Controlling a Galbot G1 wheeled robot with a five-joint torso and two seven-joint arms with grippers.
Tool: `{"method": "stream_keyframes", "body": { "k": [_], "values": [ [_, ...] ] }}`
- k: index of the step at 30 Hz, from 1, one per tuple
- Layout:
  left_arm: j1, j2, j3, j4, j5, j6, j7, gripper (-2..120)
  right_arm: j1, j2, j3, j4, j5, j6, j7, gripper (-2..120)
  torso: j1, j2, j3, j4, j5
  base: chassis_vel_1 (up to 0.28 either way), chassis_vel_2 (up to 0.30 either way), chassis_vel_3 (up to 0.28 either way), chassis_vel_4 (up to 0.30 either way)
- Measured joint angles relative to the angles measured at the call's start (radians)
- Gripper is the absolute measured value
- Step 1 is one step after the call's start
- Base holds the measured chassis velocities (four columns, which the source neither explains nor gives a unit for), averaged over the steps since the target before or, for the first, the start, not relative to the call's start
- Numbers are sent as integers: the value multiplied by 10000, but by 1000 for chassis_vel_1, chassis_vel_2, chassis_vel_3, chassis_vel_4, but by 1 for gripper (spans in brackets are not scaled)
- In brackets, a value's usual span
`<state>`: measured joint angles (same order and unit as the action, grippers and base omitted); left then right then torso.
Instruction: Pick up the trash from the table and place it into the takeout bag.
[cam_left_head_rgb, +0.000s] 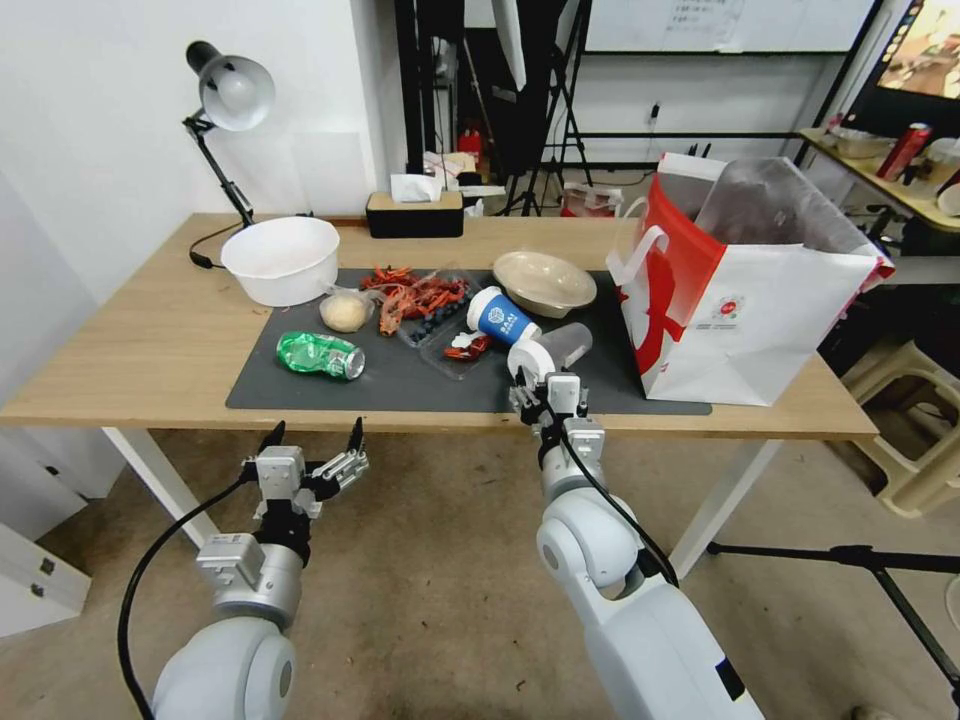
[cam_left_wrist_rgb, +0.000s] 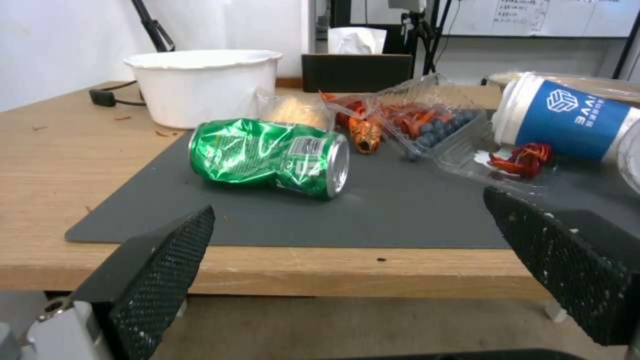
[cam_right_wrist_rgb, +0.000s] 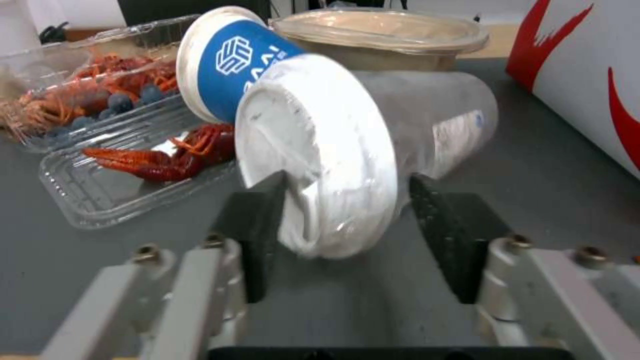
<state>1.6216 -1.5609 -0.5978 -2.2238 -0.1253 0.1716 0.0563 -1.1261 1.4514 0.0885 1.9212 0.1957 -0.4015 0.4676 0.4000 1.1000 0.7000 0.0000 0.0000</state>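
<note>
On the table (cam_left_head_rgb: 130, 350), the dark mat (cam_left_head_rgb: 400, 385) holds the trash. A clear plastic cup (cam_left_head_rgb: 555, 350) (cam_right_wrist_rgb: 427, 115) lies on its side, white lid toward me. My right gripper (cam_left_head_rgb: 538, 380) (cam_right_wrist_rgb: 347, 200) is closing on the lid's rim, which is dented under one pad. Against it leans a tipped blue paper cup (cam_left_head_rgb: 500, 318) (cam_right_wrist_rgb: 227, 65), with the beige bowl (cam_left_head_rgb: 545, 282) behind. A crushed green can (cam_left_head_rgb: 320, 355) (cam_left_wrist_rgb: 267, 157) and a small tub (cam_left_head_rgb: 344, 312) lie left. My left gripper (cam_left_head_rgb: 312, 435) (cam_left_wrist_rgb: 347, 202) hangs open by the table's front edge, facing the can. The takeout bag (cam_left_head_rgb: 760, 310) stands open at the right.
A big white bowl (cam_left_head_rgb: 282, 258) sits at the mat's back left. Clear trays with red crayfish shells (cam_left_head_rgb: 420, 295) lie mid-mat. A desk lamp (cam_left_head_rgb: 230, 95) and a tissue box (cam_left_head_rgb: 414, 212) stand at the back. A stool (cam_left_head_rgb: 910, 440) and a tripod leg (cam_left_head_rgb: 860, 560) are on the floor to the right.
</note>
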Motion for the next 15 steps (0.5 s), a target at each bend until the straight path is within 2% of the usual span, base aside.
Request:
{"method": "stream_keyframes", "body": {
  "k": [1, 3, 6, 10, 15],
  "values": [
    [-8, 0, 5, 28, 4, -30, 0, 100, -30, 0, 0, 2, -24, 0, -14, 39, 1, 0, 0, 0, 0, 0, 0, 0, 0],
    [-9, 0, 6, 35, 4, -37, 0, 100, -37, 0, 0, 4, -31, 0, -21, 38, 0, 0, 0, 0, 0, 0, 0, 0, 0],
    [-17, 1, 17, 103, 19, -133, 0, 100, -122, 9, 2, 81, -66, 1, -74, 22, 0, 0, 0, 0, 0, 0, 0, 0, 0],
    [0, 2, 20, 122, 33, -208, -1, 100, -236, 10, 15, 203, -95, 3, -120, 14, 1, 0, 0, 0, 0, 0, 0, 0, 0],
    [26, 2, 21, 123, 46, -260, -1, 100, -384, 0, 35, 369, -173, 26, -176, 13, 0, 0, 0, 0, 0, 0, 0, 0, 0]
  ]
}}
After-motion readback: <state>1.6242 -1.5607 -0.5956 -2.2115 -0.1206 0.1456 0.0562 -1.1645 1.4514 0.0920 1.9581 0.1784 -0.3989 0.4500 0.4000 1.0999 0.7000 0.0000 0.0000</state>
